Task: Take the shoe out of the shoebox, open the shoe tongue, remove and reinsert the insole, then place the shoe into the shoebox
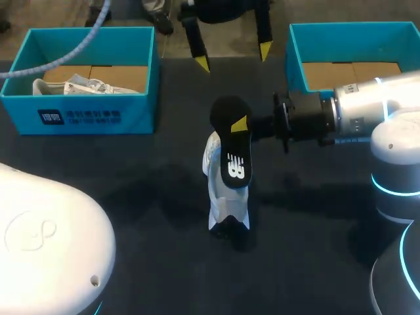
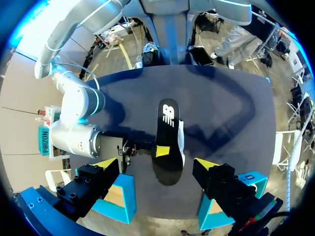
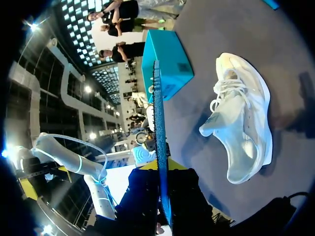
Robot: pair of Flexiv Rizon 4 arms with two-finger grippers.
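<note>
Black insole (image 1: 233, 164) pinched in right claw (image 1: 241, 125) by white shoe (image 1: 223, 203); left claw (image 1: 233, 57) spread wide.

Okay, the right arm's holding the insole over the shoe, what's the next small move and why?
Probably ease the insole down toward the opening of the shoe. The right gripper is shut on it just above the shoe, so reinserting looks like the next step.
</note>
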